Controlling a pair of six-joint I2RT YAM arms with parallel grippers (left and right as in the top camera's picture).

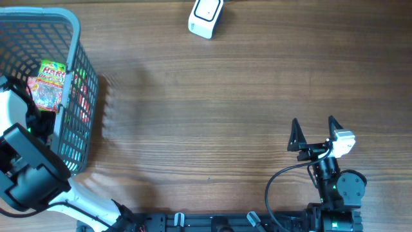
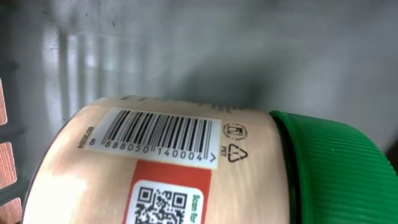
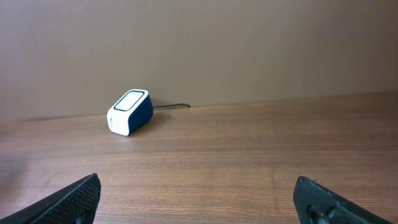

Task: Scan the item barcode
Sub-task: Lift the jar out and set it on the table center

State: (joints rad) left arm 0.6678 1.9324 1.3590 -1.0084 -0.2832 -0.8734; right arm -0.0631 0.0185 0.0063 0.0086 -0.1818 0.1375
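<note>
Inside the basket (image 1: 72, 45), the left gripper, its opening impossible to tell, looms over the barcoded bottle (image 2: 155, 171), likely to fetch it for the scanner (image 1: 206, 16); the right gripper (image 1: 313, 124) sits wide open, empty.

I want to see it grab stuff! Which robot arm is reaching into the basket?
The left arm, down in the grey basket. The right arm is far off over the wooden table, gripper open.

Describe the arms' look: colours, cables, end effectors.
Left arm: black boxy housing with white rounded links. Left end effector: hidden in these views. Right arm: black round joint housings, a small green light, a looping black cable and a pale grey block at the wrist. Right end effector: two black, pointed, triangular fingers.
</note>
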